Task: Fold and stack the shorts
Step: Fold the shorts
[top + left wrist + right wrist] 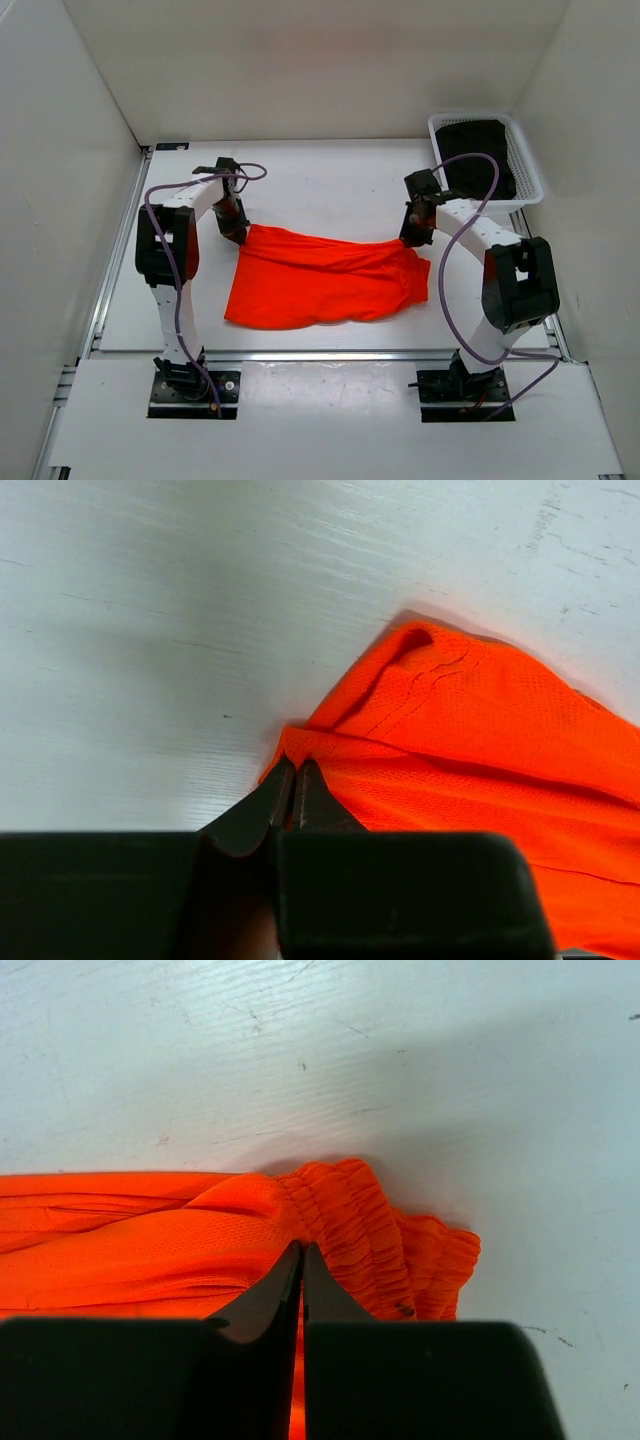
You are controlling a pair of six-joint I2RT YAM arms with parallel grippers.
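The orange-red shorts (320, 280) lie spread across the middle of the white table, waistband to the right. My left gripper (238, 232) is at their far left corner. In the left wrist view it (295, 765) is shut, pinching the edge of the fabric (470, 740) by the hem corner. My right gripper (412, 238) is at the far right corner. Its wrist view shows the gripper (302, 1250) shut on the shorts (150, 1240), right beside the gathered elastic waistband (370, 1230). No drawstring shows.
A white plastic basket (530, 165) stands at the back right corner with dark clothing (478, 150) in it. White walls enclose the table on three sides. A metal rail (115, 260) runs along the left edge.
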